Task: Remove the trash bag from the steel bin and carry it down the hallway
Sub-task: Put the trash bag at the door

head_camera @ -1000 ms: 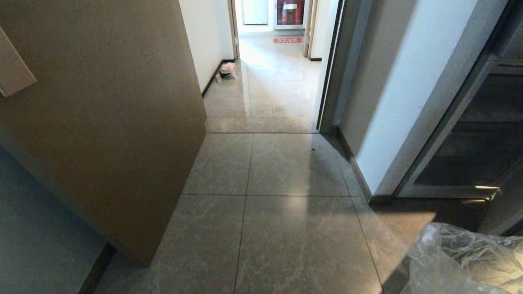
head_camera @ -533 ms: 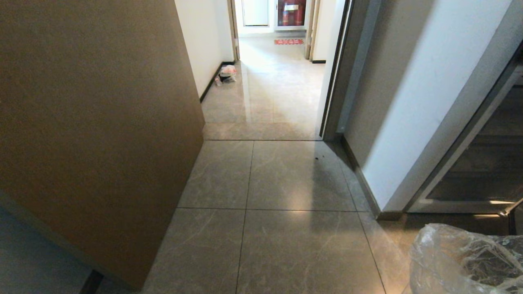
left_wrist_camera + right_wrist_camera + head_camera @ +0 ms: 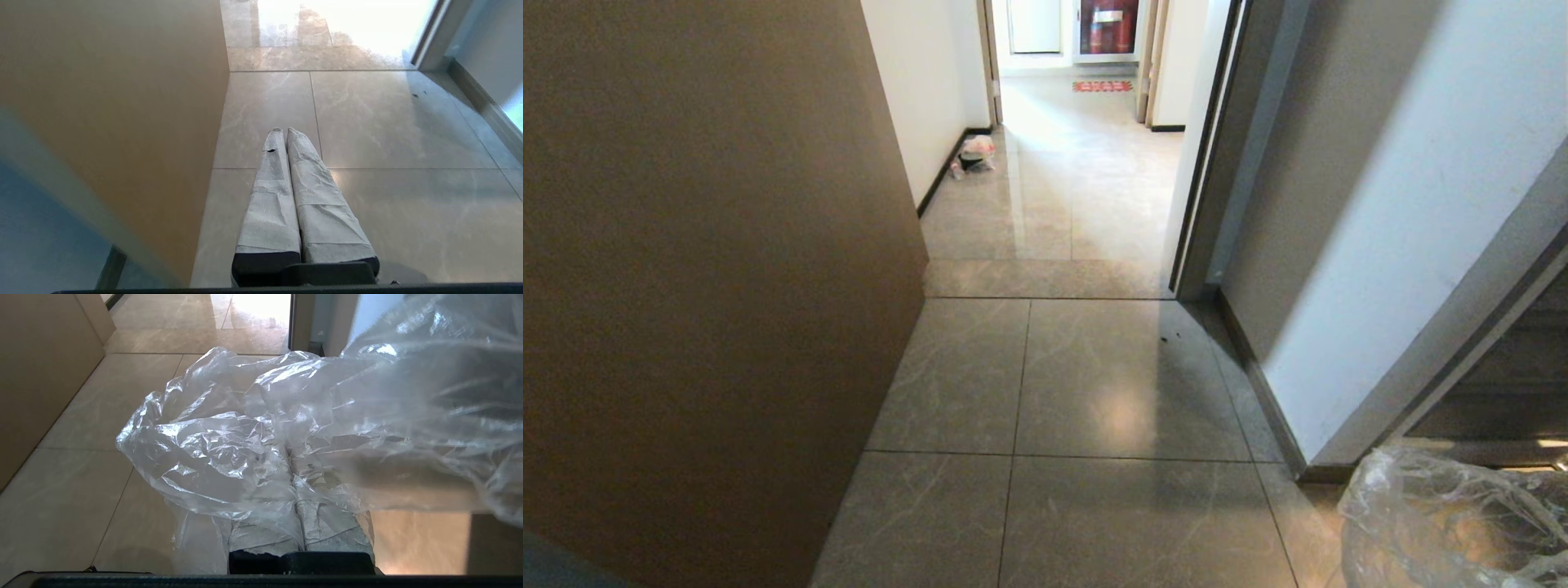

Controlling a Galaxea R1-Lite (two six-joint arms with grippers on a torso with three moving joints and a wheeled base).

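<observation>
The trash bag [image 3: 1454,523], clear crinkled plastic, hangs at the lower right of the head view. In the right wrist view the trash bag [image 3: 286,416] billows over my right gripper [image 3: 292,459], whose taped fingers [image 3: 327,526] are pressed together on a fold of it. My left gripper [image 3: 284,130] is shut and empty, hanging over the floor tiles beside a brown panel. The hallway [image 3: 1086,188] of glossy grey-beige tiles runs ahead through a doorway. The steel bin is out of view.
A large brown panel [image 3: 711,269] fills the left side. A white wall [image 3: 1380,245] and a dark door frame [image 3: 1209,163] stand on the right. A small pink-white bag [image 3: 974,153] lies by the hallway's left wall, and a red mat [image 3: 1101,86] lies at the far end.
The whole head view has shifted: floor joints slide down the picture and the brown panel fills more of the left, so the camera has advanced. The bag stays at the lower right.
</observation>
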